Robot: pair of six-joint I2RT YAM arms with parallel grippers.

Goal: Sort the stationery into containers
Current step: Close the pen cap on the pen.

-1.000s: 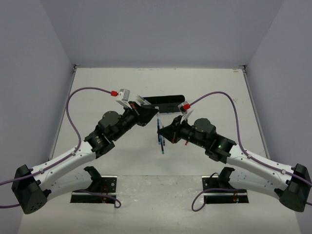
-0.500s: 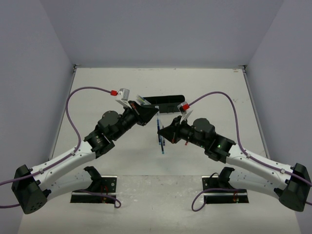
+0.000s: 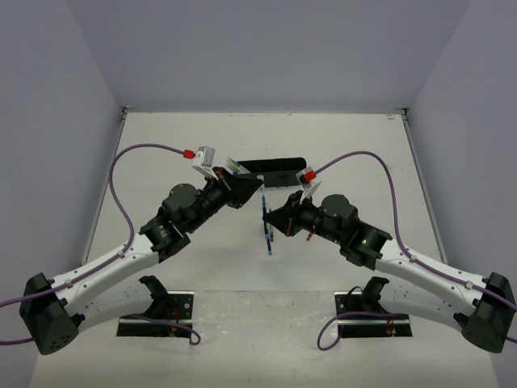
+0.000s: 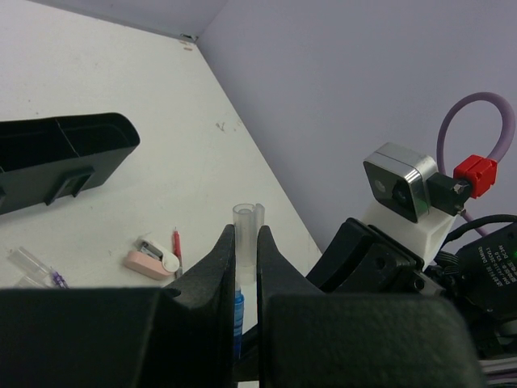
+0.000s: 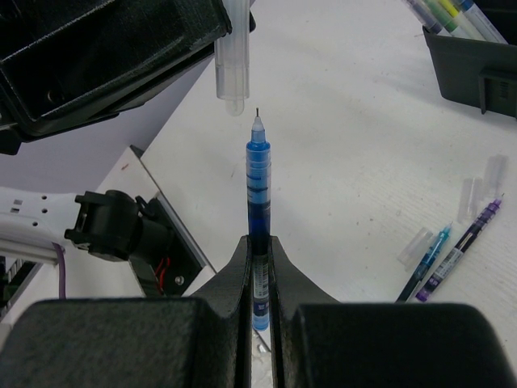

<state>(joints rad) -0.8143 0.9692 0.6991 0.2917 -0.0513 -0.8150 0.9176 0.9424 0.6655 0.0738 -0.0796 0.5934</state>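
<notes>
right pincer [image 5: 258,242], clamped on the thin blue pen [image 5: 258,174], has nudged closer to the clear plastic cap [image 5: 232,65] gripped by the left pincer [image 4: 245,234]; capping looks next.

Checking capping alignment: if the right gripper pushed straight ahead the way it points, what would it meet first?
The blue pen in the right gripper leads; it would likely pass sideways under the clear cap in the left gripper, into open space.
</notes>
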